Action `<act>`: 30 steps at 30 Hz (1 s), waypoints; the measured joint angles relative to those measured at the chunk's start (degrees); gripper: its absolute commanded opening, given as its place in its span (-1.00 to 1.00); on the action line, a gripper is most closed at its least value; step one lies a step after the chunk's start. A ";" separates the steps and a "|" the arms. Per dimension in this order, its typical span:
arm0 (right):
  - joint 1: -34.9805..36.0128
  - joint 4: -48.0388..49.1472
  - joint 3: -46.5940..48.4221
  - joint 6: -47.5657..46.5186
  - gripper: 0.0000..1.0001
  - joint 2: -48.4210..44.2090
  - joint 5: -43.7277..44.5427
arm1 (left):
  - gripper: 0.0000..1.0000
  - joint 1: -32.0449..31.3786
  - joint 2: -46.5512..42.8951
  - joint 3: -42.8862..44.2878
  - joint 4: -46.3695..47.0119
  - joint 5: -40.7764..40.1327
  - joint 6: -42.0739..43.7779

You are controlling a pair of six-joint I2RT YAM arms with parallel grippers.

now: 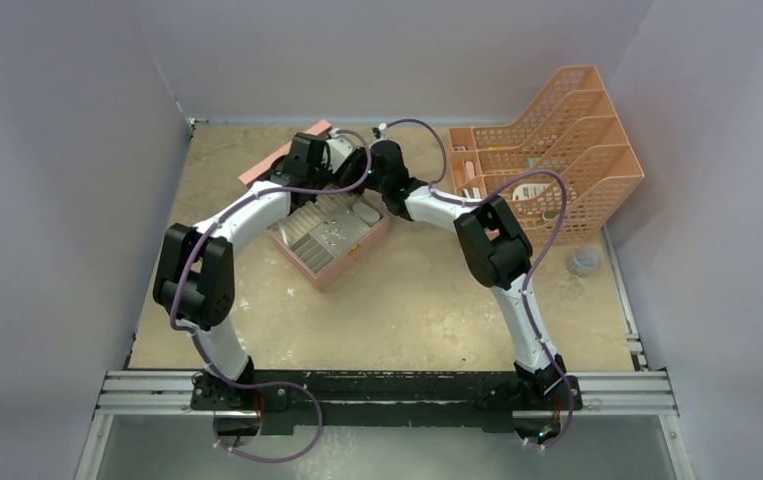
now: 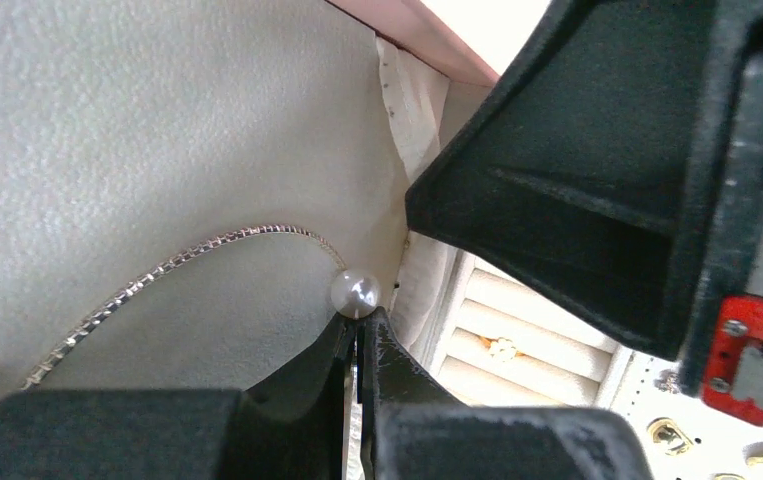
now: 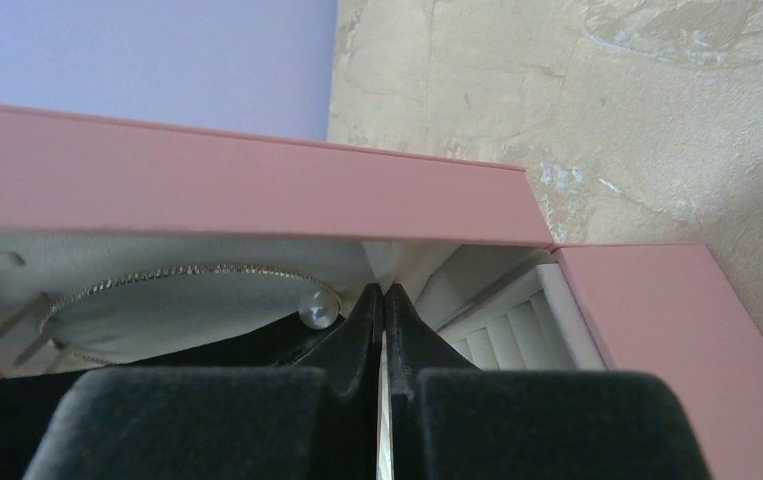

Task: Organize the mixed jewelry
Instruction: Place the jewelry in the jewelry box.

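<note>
Pink card and pale felt hold the middle of the table (image 1: pixel 407 320), and we see both arms lean in over it. On the left, the left arm (image 1: pixel 197 275) rises from its base, folds sharply at the elbow and reaches forward and inward to the far side of the pink box (image 1: pixel 329 268), where the opened lid (image 1: pixel 275 160) lies. The left gripper (image 2: pixel 357 328) points at the lid's felt lining (image 2: pixel 157 120), fingers pressed together. Their tips touch the underside of a pearl (image 2: pixel 355 292) at one end of the silver chain (image 2: pixel 187 258), which lies curved across that lining (we cannot tell whether the chain itself is nipped between them).

Just beside it, the ribbed ring rolls (image 2: pixel 517 325) of the box carry small gold pieces (image 2: pixel 502 348).

The right arm (image 1: pixel 492 245) mirrors the left, elbow high and wrist turned inward, so the two wrists nearly meet and crowd the same corner. The right gripper (image 3: pixel 384 298) is likewise closed, its tips at the fold between lid and box, close to the pearl but apart from it.

Farther right stands an orange mesh rack (image 1: pixel 557 150).
</note>
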 measured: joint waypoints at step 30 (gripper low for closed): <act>-0.81 4.87 -1.51 -2.56 -1.00 0.39 -7.19 | -0.16 4.68 0.61 3.58 -7.19 10.54 -11.67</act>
